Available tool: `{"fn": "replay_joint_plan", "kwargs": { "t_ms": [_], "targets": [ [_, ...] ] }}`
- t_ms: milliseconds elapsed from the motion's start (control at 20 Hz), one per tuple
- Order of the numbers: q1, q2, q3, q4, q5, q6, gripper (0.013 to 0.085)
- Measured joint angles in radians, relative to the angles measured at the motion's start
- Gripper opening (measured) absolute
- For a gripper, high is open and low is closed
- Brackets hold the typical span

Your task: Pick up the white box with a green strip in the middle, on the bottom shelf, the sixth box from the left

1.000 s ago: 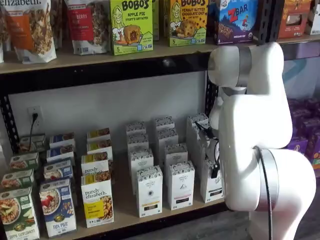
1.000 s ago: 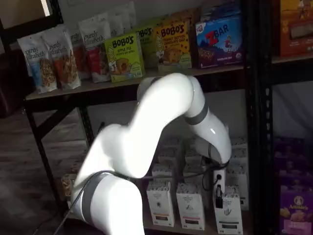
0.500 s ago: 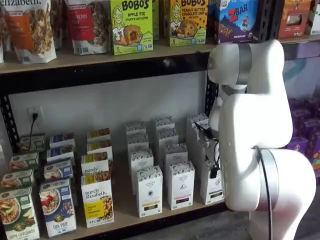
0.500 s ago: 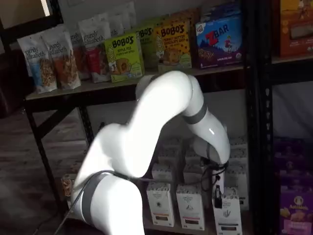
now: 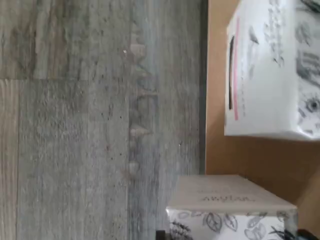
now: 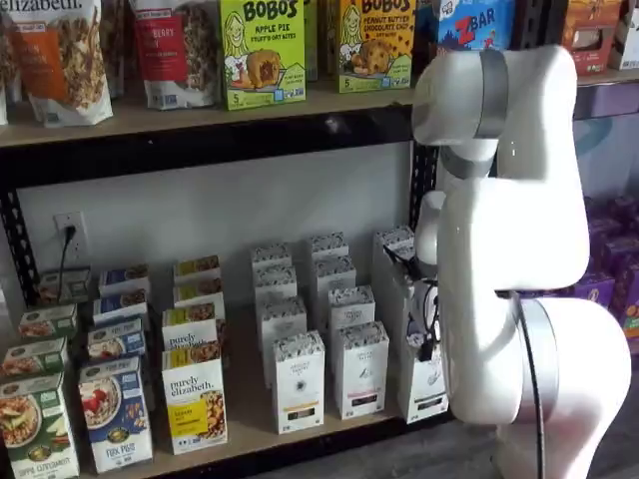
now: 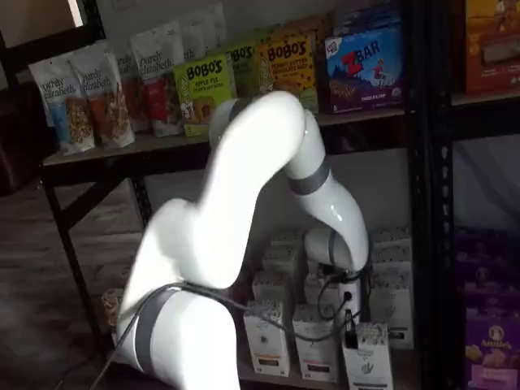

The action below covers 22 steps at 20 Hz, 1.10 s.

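The white box (image 6: 426, 385) stands at the right end of the bottom shelf (image 6: 246, 401), at its front edge. It is a tall white carton with a speckled top, and it also shows in a shelf view (image 7: 370, 364). My gripper (image 6: 423, 345) sits against the box's upper front, partly behind the white arm, with a black cable beside it. In a shelf view the black fingers (image 7: 349, 329) press on the box's top left. The box moves with the fingers. The wrist view shows a leaf-printed white carton (image 5: 231, 212) close by, on the tan board (image 5: 220, 125).
More white cartons (image 6: 299, 380) stand in rows to the left, then Purely Elizabeth boxes (image 6: 194, 409). The upper board (image 6: 200, 112) carries Bobo's boxes (image 6: 262, 50). A black rack post (image 6: 423, 190) rises behind the arm. Purple boxes (image 6: 611, 261) stand to the right. Grey plank floor (image 5: 100, 125) lies below.
The arm's elbow has risen. The gripper and the white box have slid forward towards the shelf's front edge.
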Motion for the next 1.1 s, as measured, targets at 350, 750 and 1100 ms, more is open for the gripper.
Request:
{"fn": "replay_joint_plan", "kwargs": {
  "t_ms": [350,750,1100],
  "targets": [
    [0.007,-0.033,0.115,-0.090,-0.120,0.088,0.0530],
    [0.026,-0.004,0.117,-0.010,-0.171,0.030,0.0450],
    [0.022,-0.017,0.130,0.063,-0.173,-0.046,0.0450]
  ]
}}
